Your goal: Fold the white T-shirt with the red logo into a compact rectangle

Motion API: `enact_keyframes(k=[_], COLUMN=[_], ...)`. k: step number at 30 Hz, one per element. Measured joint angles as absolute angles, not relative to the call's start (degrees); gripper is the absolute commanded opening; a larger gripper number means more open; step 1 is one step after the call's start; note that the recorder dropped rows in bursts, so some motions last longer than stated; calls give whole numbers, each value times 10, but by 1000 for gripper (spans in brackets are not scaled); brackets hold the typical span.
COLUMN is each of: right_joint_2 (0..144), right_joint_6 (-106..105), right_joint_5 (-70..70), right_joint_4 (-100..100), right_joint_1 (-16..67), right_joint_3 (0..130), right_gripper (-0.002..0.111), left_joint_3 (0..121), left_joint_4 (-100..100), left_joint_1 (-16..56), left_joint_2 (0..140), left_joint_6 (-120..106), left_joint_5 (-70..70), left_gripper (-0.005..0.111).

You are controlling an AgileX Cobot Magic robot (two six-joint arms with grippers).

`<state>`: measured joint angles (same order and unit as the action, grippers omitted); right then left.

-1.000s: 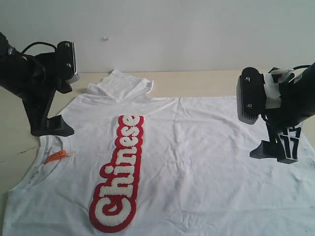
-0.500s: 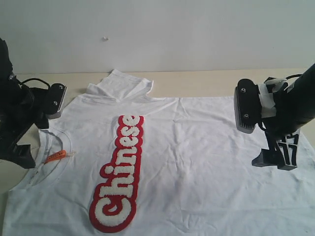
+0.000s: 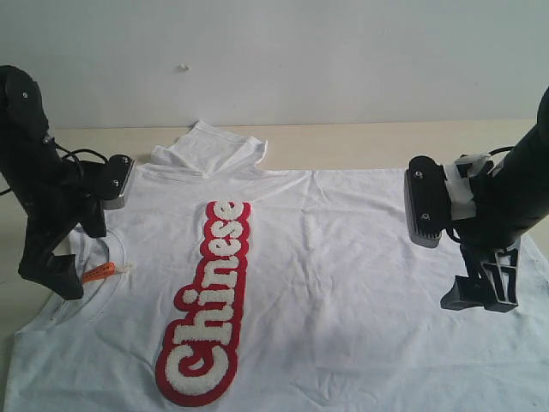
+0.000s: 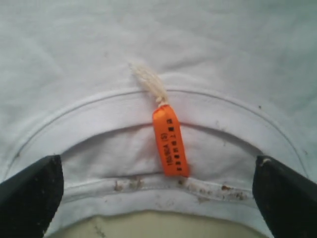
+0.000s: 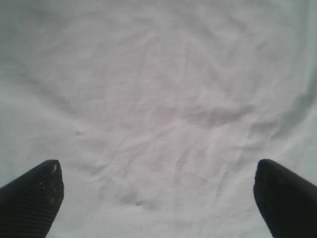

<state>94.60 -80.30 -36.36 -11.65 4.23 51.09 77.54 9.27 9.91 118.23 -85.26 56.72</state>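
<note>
left gripper (image 3: 53,273) lowered, seemingly above t-shirt collar (image 4: 99,106)

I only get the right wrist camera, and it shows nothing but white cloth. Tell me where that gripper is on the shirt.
Observer: The right gripper is over the plain lower half of the white T-shirt, well to the side of the red logo.
Operator: Report the other arm.
Observer: The left gripper is at the collar, jaws open to either side of the orange tag.
Operator: Say whether any fold is made.
Observer: None on the body. It lies spread flat, and only the far sleeve is rumpled.
</note>
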Motion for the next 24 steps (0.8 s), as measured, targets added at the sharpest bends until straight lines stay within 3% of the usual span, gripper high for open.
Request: enact_keyframes(k=[24], right_joint_2=[948], right_joint_6=[-803], right_joint_5=[-363], right_joint_4=[-116], right_joint_1=[42], right_joint_3=[511], right_gripper=[105], left_joint_3=[786], left_joint_4=[126], left_joint_1=[103], left_joint_2=[1222], left_joint_6=[-810], left_joint_5=[566], left_gripper=[105])
